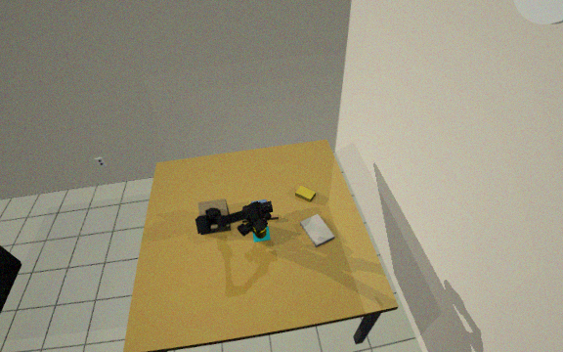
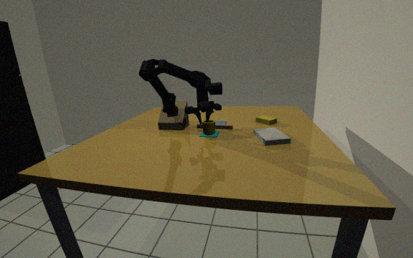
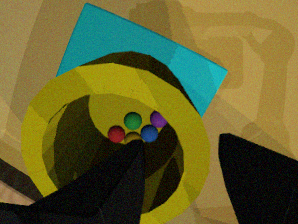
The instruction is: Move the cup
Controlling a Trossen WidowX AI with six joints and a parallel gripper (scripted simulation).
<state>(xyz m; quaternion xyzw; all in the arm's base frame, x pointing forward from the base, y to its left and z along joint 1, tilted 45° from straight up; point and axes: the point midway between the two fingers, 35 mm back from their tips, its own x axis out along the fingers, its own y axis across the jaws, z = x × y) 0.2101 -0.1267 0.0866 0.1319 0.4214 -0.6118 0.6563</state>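
Observation:
The yellow cup (image 1: 261,234) (image 2: 209,127) (image 3: 112,77) stands upright on the cyan pad (image 1: 266,238) (image 2: 203,135) (image 3: 115,37). Several marbles lie inside it: a red marble (image 3: 116,134), a green marble (image 3: 133,120), a blue marble (image 3: 149,133), a purple marble (image 3: 158,119) and a brownish one partly hidden by a finger. My gripper (image 2: 204,122) (image 3: 181,147) is open around the cup's wall, one fingertip over the cup's mouth, the other outside with a gap to the wall. The blue pad (image 1: 260,201) (image 2: 221,122) is behind, partly hidden in the top and exterior views.
A low dark bar (image 1: 274,218) (image 2: 224,127) lies between the two pads. A grey-white box (image 1: 317,230) (image 2: 272,136) lies flat to the right. A yellow block (image 1: 305,193) (image 2: 266,120) lies farther back on the right.

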